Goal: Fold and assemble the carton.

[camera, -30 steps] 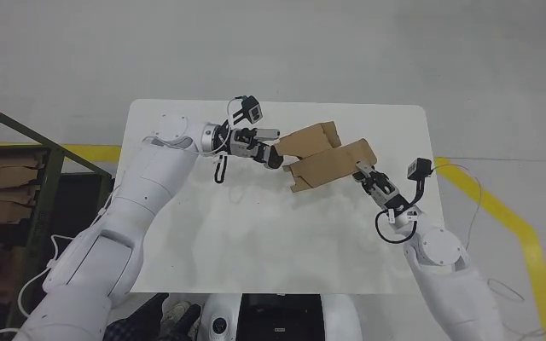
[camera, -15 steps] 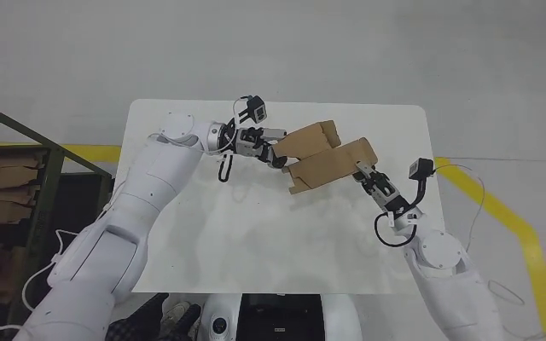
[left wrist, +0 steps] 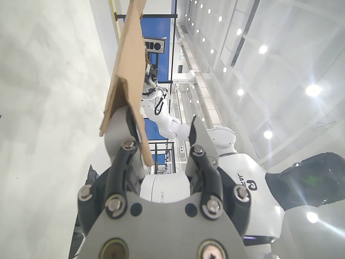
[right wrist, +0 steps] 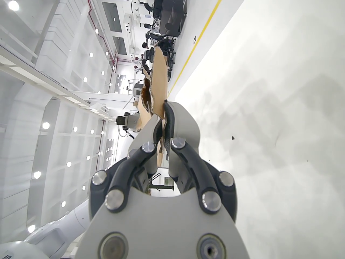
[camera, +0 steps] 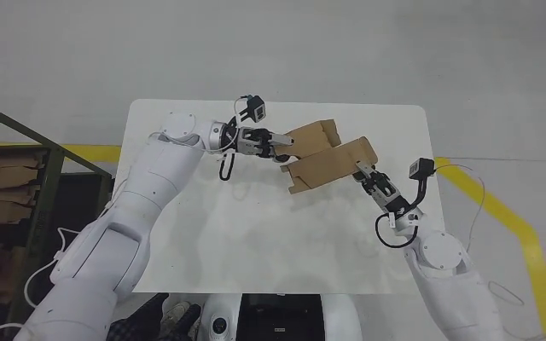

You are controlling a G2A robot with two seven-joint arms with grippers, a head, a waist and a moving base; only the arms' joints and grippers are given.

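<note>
A flattened brown carton (camera: 328,162) hangs above the back of the white table (camera: 256,247), with one panel folded up behind the other. At the carton's near right corner, my right gripper (camera: 365,170) is shut on its edge; the right wrist view shows the cardboard (right wrist: 159,82) pinched between the closed fingers of this gripper (right wrist: 163,114). My left gripper (camera: 284,149) is at the carton's left end and open. In the left wrist view the cardboard (left wrist: 129,63) leans against one finger (left wrist: 118,128), while the other finger (left wrist: 198,133) stands well apart.
A dark metal rack (camera: 26,179) holding flat cardboard sheets stands off the table's left side. A yellow floor line (camera: 486,200) runs past the right side. The front half of the table is bare white surface.
My left gripper has shifted slightly to the right at the carton's left end, and its wrist has turned. The carton and my right gripper have barely moved.
</note>
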